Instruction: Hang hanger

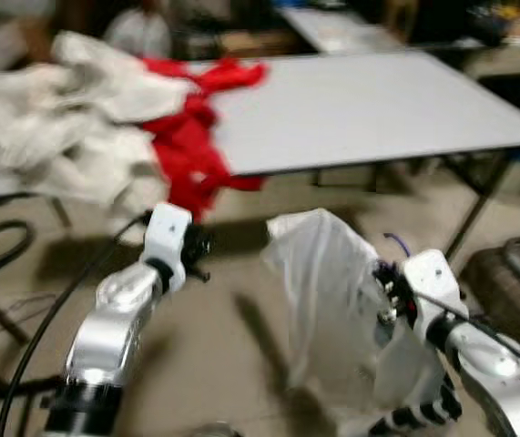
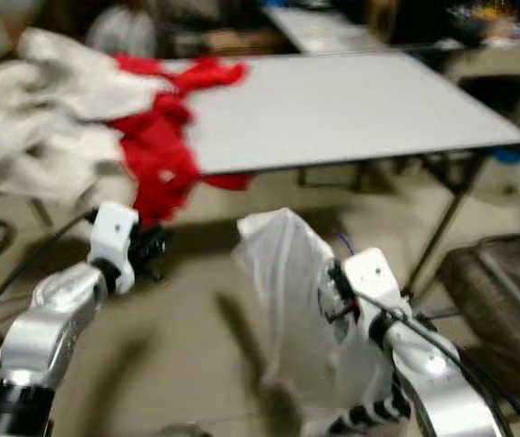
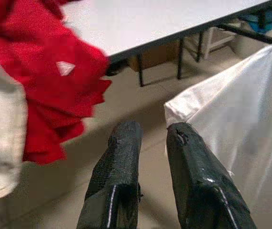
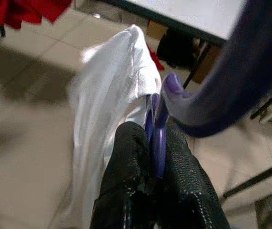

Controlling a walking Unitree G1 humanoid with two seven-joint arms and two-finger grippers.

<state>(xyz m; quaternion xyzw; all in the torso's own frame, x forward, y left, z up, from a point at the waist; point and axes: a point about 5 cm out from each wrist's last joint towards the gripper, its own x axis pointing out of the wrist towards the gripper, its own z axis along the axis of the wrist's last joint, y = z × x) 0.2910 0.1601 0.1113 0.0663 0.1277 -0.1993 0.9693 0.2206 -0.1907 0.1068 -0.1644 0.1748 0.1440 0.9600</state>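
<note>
A purple hanger (image 4: 207, 90) carries a white garment (image 1: 323, 291) that hangs down over the floor in front of the table. My right gripper (image 4: 152, 138) is shut on the hanger's purple neck, and the curved hook rises just past the fingertips. In the head view the right gripper (image 1: 389, 291) is in plain sight beside the white cloth. My left gripper (image 3: 152, 136) is held out low to the left of the garment. It stands open with a narrow gap and nothing between its fingers. The garment's upper corner lies close beside it.
A grey folding table (image 1: 378, 109) stands ahead. Red cloth (image 1: 187, 146) and a pile of cream cloth (image 1: 68, 109) lie on its left end and droop over the edge. A dark basket (image 1: 510, 282) sits on the floor at the right, black cables (image 1: 0, 241) at the left.
</note>
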